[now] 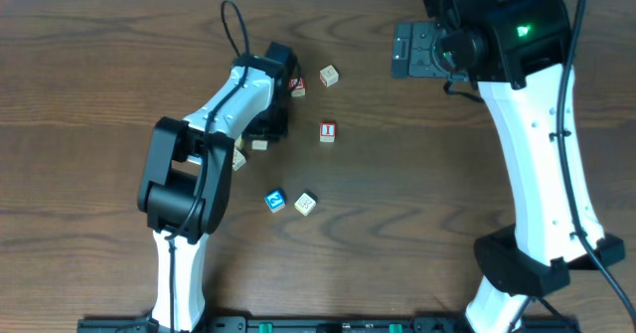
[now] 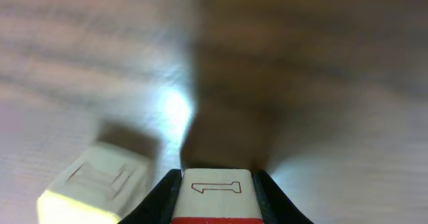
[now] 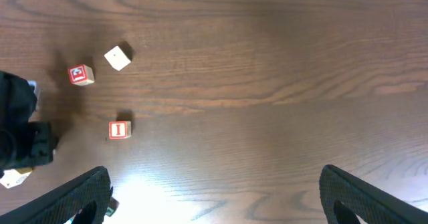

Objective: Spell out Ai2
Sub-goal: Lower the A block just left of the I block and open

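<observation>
Pictured low over the wood table (image 1: 447,224), left of centre: left gripper (image 2: 217,200) clamped on a pale, red-edged 1 block (image 2: 217,186), fingers (image 2: 164,197) tight on both sides, w/ a blurred pale block (image 2: 93,184) just beside it. Shown at the far right, jaws spread wide and holding nothing: right gripper (image 3: 214,184), well apart from the red I block (image 1: 328,131), red-framed block (image 3: 81,75) and beige block (image 1: 329,76) scattered btwn the arms. Also seen nearer the arm bases: blue block (image 1: 275,201) and a second beige block (image 1: 306,204) side by side, markings too small to read.
</observation>
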### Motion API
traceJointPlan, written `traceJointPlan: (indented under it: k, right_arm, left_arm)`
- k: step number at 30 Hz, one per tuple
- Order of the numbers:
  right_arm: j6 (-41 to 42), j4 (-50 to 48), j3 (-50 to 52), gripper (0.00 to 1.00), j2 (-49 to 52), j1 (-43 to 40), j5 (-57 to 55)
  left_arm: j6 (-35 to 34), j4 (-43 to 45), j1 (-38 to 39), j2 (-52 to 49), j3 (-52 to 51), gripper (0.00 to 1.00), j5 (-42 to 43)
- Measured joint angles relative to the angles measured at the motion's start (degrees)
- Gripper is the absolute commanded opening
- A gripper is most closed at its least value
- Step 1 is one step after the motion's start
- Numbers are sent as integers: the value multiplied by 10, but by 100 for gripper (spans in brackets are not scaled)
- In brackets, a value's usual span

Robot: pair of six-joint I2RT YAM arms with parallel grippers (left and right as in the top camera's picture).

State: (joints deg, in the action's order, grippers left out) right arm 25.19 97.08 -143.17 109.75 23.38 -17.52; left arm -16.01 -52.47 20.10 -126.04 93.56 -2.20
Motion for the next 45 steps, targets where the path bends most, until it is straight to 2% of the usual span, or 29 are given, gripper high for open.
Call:
traceJointPlan:
  k: [5, 16, 31, 35, 45]
  right_arm:
    - [0, 0, 0, 99, 0, 0, 0]
    - [0, 0, 0, 99, 0, 0, 0]
    - [0, 0, 0, 99, 0, 0, 0]
    - [0, 0, 0, 99, 0, 0, 0]
    - [0, 0, 0, 99, 0, 0, 0]
  left_arm:
    - [15, 49, 23, 0, -1, 6, 31]
    - [13, 82, 104, 0, -3, 6, 50]
    - [-48, 95, 97, 0, -3, 6, -17]
    - [-52, 96, 97, 0, -3, 16, -25]
    - [-53, 118, 97, 0, -3, 12, -24]
